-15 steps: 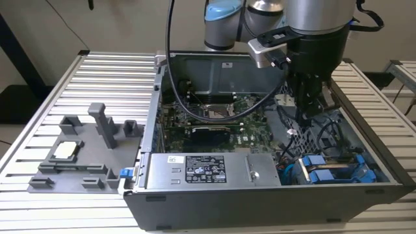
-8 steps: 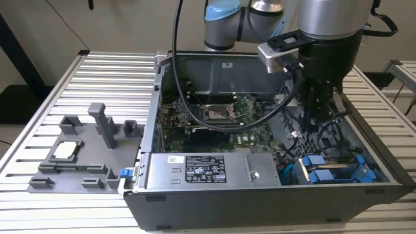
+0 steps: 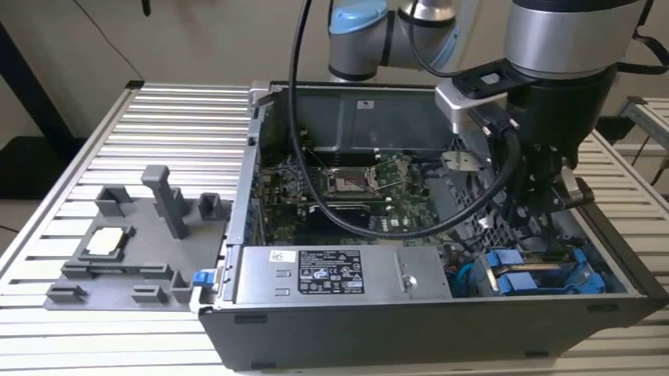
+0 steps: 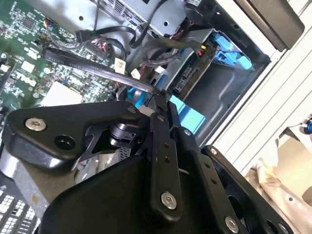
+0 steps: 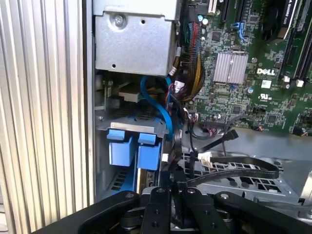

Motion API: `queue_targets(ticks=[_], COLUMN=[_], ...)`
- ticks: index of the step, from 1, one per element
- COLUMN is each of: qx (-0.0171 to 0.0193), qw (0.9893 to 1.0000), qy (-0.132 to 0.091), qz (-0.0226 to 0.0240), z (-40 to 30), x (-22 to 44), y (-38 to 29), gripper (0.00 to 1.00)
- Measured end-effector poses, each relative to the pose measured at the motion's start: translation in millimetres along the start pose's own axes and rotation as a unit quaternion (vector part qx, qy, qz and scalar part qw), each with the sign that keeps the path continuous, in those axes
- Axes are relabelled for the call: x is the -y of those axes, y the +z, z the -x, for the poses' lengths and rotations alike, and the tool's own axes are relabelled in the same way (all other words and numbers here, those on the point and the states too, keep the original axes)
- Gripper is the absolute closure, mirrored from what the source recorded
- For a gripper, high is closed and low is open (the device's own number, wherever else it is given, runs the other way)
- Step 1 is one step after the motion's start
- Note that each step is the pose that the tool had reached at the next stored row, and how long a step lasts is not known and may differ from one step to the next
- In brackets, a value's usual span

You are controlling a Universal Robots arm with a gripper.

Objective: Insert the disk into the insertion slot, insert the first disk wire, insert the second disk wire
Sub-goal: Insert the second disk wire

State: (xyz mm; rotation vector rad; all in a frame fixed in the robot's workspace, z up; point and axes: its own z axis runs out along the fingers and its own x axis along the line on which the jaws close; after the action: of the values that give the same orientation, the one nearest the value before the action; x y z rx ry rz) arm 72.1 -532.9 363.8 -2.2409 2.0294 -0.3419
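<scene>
Your fingers [image 4: 163, 100] are closed on a thin black cable [image 5: 234, 171], pinching its end just above the drive cage inside the open computer case [image 3: 418, 329]. Just beyond the fingertips lies the disk [image 4: 187, 80], seated in the insertion slot [image 4: 214, 68], with its blue caddy tabs [image 5: 134, 148] showing at the mouth of the bay. Crowding the fingers you have a bundle of black cables [image 4: 161, 48] and a blue cable [image 5: 158, 105] looping over the cage. Farther out sits the grey power-supply box [image 3: 340, 274], and past it the green motherboard [image 3: 345, 192]. Outside the case, on the ribbed metal surface [image 3: 157, 117], stands a grey fixture tray [image 3: 125, 251] holding 1 small pale block [image 3: 108, 240].
</scene>
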Motion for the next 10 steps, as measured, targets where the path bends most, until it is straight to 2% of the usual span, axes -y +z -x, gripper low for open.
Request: queue_targets(ticks=[10], qx=[0.0008], qw=[1.0000], qy=[0.000], qz=[0.0068], z=[-29.2], x=[4.2], y=[4.2], gripper=[0.84])
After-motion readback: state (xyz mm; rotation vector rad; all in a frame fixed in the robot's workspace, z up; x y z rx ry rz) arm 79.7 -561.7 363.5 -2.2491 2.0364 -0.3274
